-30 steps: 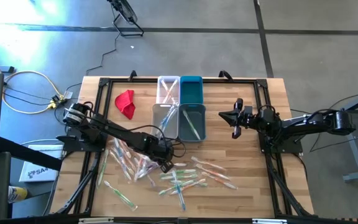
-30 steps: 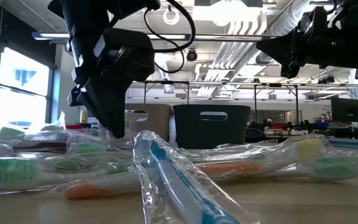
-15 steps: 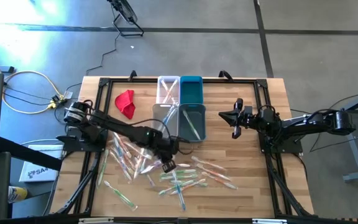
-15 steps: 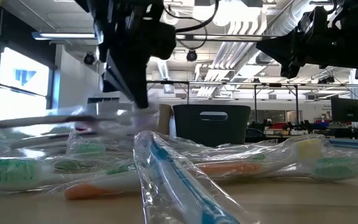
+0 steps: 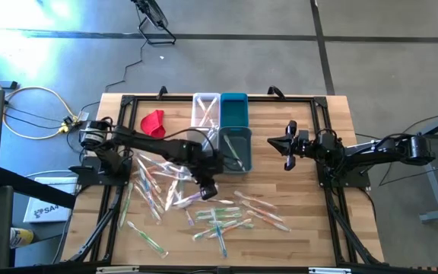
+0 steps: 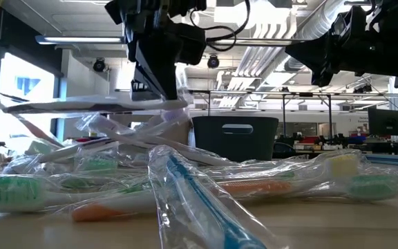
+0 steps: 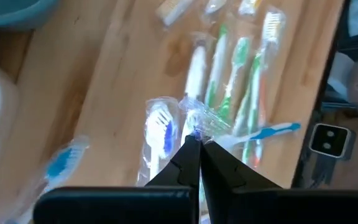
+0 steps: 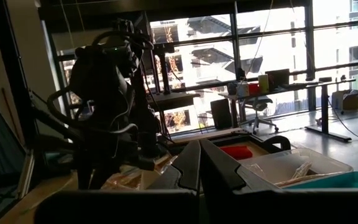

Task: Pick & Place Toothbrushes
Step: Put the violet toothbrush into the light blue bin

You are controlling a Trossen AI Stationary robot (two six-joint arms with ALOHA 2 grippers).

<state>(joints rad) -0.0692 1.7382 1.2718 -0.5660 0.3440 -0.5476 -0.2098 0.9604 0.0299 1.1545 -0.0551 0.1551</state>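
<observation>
High view: white bin (image 5: 206, 109) and teal bin (image 5: 233, 108) side by side; below them a grey bin (image 5: 204, 135) and a second teal bin (image 5: 237, 149), each with toothbrushes inside. Loose toothbrushes (image 5: 226, 217) scattered on the wooden table (image 5: 310, 221); red cloth (image 5: 154, 123) near the left arm's base. Left gripper (image 5: 207, 187) clenched on a wrapped toothbrush (image 5: 185, 199) lifted over the pile. Right gripper (image 5: 288, 144) clenched, empty, right of the bins.

Low view: wrapped toothbrush (image 6: 95, 105) hangs level above the heap; dark crate (image 6: 235, 138) and office room behind.

Left wrist view: fingers (image 7: 188, 163) pinch the clear wrapper.

Right wrist view: windows, desks.

Overhead looks straight down; low camera sits among toothbrushes (image 6: 206, 200)
</observation>
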